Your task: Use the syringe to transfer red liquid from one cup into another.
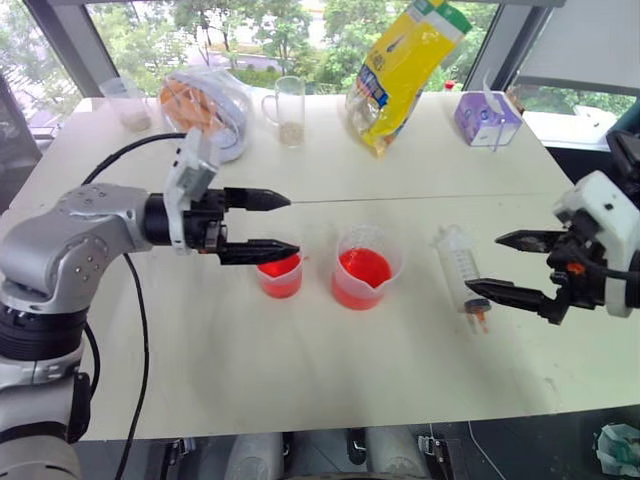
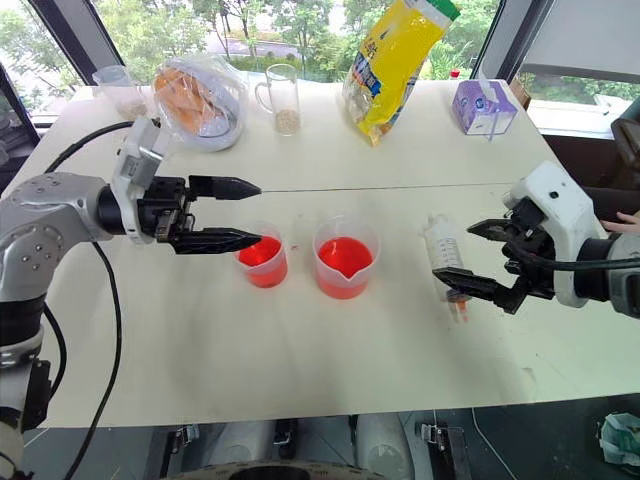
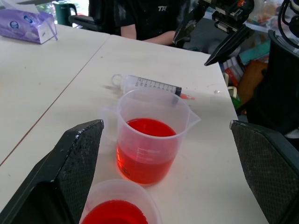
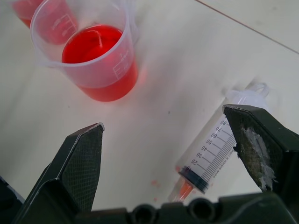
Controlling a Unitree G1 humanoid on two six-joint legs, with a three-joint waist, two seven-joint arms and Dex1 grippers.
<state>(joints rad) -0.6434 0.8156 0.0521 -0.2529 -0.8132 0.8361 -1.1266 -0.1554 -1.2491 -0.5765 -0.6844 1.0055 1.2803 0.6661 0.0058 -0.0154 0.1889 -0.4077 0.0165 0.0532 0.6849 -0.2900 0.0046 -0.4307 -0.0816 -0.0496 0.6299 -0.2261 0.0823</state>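
Both claws stood released, holding nothing — the left claw [image 1: 282,226] hovered over the smaller cup [image 1: 281,276], and the right claw [image 1: 510,266] hung just beside the syringe [image 1: 460,263]. The syringe lay flat on the counter [image 1: 300,380], right of the spouted cup [image 1: 364,268]. Both cups held red liquid [image 1: 362,268] — farther back stood a glass mug [image 1: 288,110] and a yellow bag [image 1: 405,65].

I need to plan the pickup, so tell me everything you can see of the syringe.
The syringe is a fat, clear plastic barrel with black printed marks, a dark plunger seal near its small orange-red tip, and a clear flange at the other end. It looks empty. It lies flat on the white table, beside the spouted cup, apart from it. The right gripper hovers open over it; I see no contact.
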